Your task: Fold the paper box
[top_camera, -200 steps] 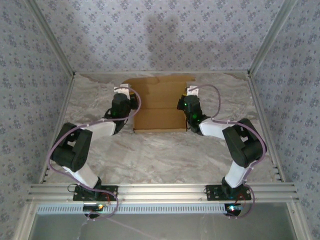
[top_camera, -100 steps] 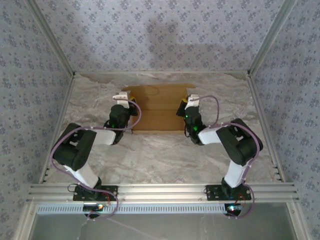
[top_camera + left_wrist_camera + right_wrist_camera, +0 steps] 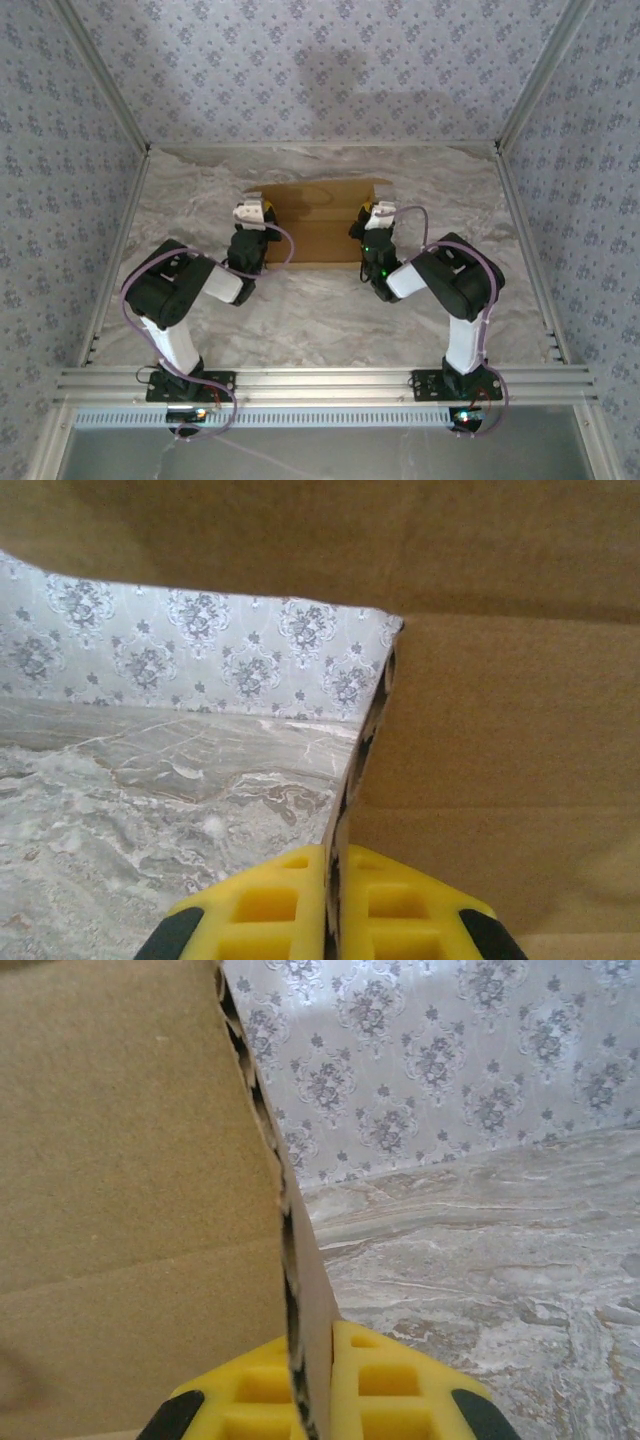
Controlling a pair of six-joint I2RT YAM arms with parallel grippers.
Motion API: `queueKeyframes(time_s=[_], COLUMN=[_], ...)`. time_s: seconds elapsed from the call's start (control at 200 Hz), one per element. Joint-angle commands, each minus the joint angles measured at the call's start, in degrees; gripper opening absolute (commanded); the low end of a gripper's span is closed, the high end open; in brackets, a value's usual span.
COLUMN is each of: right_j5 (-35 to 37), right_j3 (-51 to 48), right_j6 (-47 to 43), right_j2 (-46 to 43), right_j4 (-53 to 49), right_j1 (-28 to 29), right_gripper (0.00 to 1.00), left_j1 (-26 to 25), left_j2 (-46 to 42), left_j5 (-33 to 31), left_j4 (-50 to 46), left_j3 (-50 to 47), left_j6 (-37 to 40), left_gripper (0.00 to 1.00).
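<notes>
**Top view.** One paper box (image 3: 315,222), plain tan, at the far middle of the marbled table (image 3: 320,300). It sits between the two arms. Left gripper (image 3: 252,213) is at its left edge, right gripper (image 3: 378,212) at its right edge.

**Left wrist view.** Yellow fingers (image 3: 262,912) are pinched tight on a thin cardboard edge (seen end-on). Brown panels lie to the right and above. Table and patterned wall (image 3: 200,650) are to the left.

**Right wrist view.** Mirrored arrangement: jaws are clamped on the box's edge, with cardboard at left, table and wall at right.
</notes>
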Motion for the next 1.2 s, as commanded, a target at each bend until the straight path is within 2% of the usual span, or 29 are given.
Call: queueKeyframes(time_s=[0.0,0.37,0.67,1.199], right_j5=[-1.38,4.27,5.54,2.48], right_j3=[0.08,0.20,-0.83,-4.86], right_j6=[-1.24,-0.69,1.36,-1.98], right_j2=[2.93,4.36,6.08,-3.25], right_j4=[-0.04,-3.48,-3.80,-5.58], right_j1=[4.39,10.49,11.75,9.87], right_gripper=[0.00,0.03,0.08,0.45], left_j1=[-3.62,-4.46,-4.44,-3.24], left_j2=[1.15,2.90,5.15,6.81], left_j5=[2.30,-0.28,-0.48,-0.09], left_j4=[2.77,2.82,2.84,2.86], left_j3=[-1.49,-5.11,-7.72,-8.91], left_j6=[1.36,-0.69,-3.39,2.04], left_gripper=[0.02,0.03,0.01,0.00])
